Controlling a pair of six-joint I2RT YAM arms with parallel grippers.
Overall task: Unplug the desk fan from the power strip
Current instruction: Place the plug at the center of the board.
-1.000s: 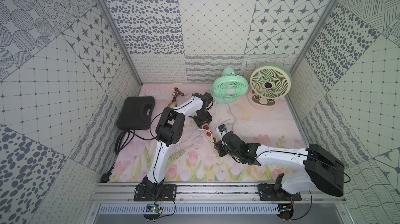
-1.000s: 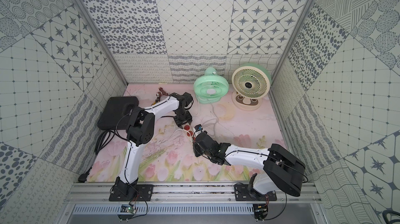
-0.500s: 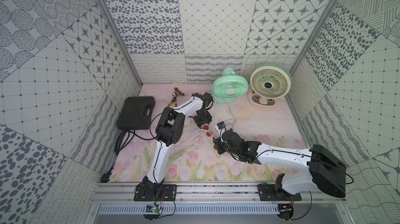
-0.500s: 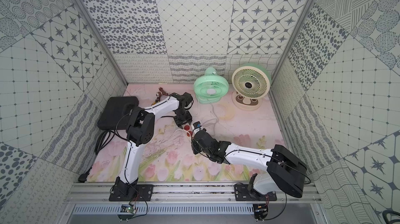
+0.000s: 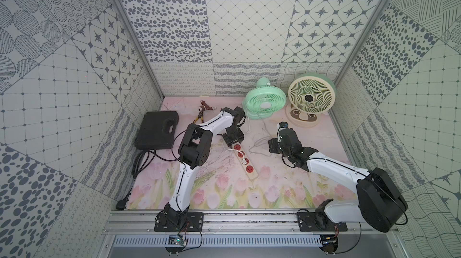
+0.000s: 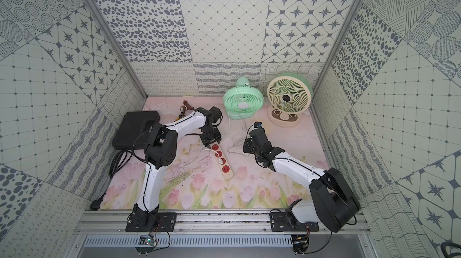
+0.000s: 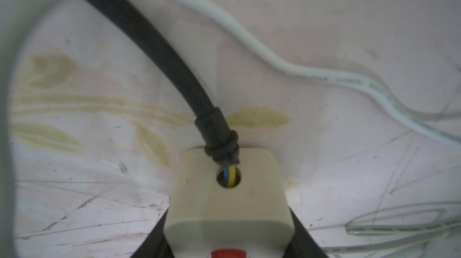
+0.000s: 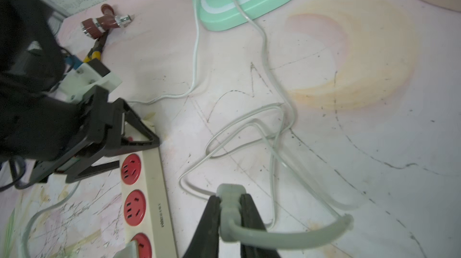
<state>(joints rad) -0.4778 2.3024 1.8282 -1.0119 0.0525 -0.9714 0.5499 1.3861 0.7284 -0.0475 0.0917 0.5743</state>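
Left tool [image 5: 233,142] is closed tight on the cord end of the power strip [image 5: 245,162], one finger on each side of it. The strip lies flat on the bench [image 5: 224,194], running diagonally near frame centre in both top views. Two red sockets next to my grip are bare; a white plug [image 5: 245,161] sits in the next one.

Right tool [image 8: 230,198] is pinched on a pale green plug [image 8: 230,221], clear of the strip and beside it. The green fan [image 5: 265,99] stands upper centre.

Cream pwr strip [image 5: 249,169] — flat, diag.
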